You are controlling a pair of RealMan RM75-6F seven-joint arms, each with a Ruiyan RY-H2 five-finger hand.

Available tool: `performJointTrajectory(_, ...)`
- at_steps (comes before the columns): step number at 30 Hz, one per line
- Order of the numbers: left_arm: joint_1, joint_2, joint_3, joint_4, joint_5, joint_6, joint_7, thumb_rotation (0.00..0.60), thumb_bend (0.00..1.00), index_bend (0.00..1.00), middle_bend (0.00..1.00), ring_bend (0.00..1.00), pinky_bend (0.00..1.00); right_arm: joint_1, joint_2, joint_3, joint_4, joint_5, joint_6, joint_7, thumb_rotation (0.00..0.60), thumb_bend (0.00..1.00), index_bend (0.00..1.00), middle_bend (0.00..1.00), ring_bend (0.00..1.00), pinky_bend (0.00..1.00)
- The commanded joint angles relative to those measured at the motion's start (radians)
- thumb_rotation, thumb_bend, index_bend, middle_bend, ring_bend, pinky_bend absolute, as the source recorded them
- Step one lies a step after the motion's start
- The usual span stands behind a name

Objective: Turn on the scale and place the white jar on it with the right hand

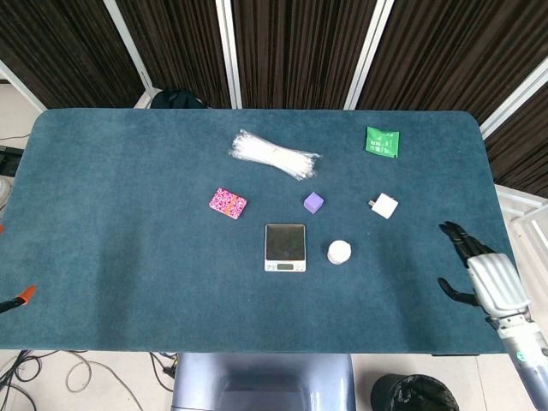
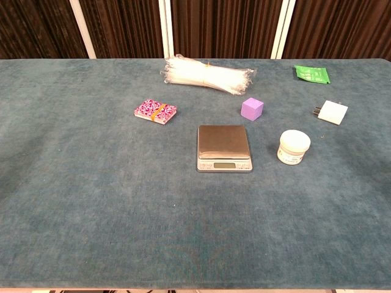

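Note:
A small silver scale [image 1: 285, 247] [image 2: 223, 147] sits near the middle of the table, its display strip facing the front edge. The white jar [image 1: 339, 252] [image 2: 294, 147] stands upright just right of the scale, apart from it. My right hand [image 1: 478, 270] hovers over the table's right front corner in the head view, fingers spread and holding nothing, well right of the jar. It is out of the chest view. The left hand shows only at the left edge of the head view.
A bundle of clear plastic ties [image 1: 274, 154] lies at the back centre. A pink patterned packet [image 1: 228, 203], a purple cube [image 1: 313, 203], a white charger plug [image 1: 384, 205] and a green sachet [image 1: 382, 141] lie around the scale. The left hand's orange tips [image 1: 26, 295] sit at the left edge.

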Motion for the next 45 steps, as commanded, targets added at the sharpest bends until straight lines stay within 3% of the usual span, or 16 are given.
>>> performJointTrajectory(1, 0.000, 0.001, 0.000, -0.001, -0.002, -0.002, -0.001, 0.600, 0.10, 0.00, 0.00, 0.00, 0.00, 0.053, -0.005, 0.012, -0.038, -0.018, -0.062, -0.068, 0.600, 0.62, 0.00, 0.41, 0.56, 0.61)
performJointTrajectory(8, 0.000, 0.004, -0.004, -0.001, -0.013, -0.008, -0.009, 0.600, 0.12, 0.00, 0.00, 0.00, 0.00, 0.151, -0.094, 0.023, -0.082, 0.005, -0.195, -0.211, 0.600, 0.83, 0.01, 0.71, 0.75, 0.77)
performJointTrajectory(11, 0.002, 0.006, -0.005, 0.000, -0.017, -0.008, -0.017, 0.600, 0.12, 0.00, 0.00, 0.00, 0.00, 0.196, -0.143, 0.040, -0.087, 0.044, -0.252, -0.269, 0.600, 0.87, 0.02, 0.76, 0.80, 0.79)
performJointTrajectory(21, 0.001, 0.009, -0.012, 0.007, -0.036, -0.020, -0.032, 0.600, 0.12, 0.00, 0.00, 0.00, 0.00, 0.334, -0.263, 0.045, -0.085, 0.225, -0.458, -0.508, 0.600, 0.92, 0.02, 0.78, 0.82, 0.85)
performJointTrajectory(45, -0.006, 0.000, -0.018, 0.015, -0.056, -0.040, -0.023, 0.600, 0.12, 0.00, 0.00, 0.00, 0.00, 0.428, -0.424, 0.007, -0.048, 0.354, -0.499, -0.656, 0.600, 0.92, 0.04, 0.78, 0.82, 0.93)
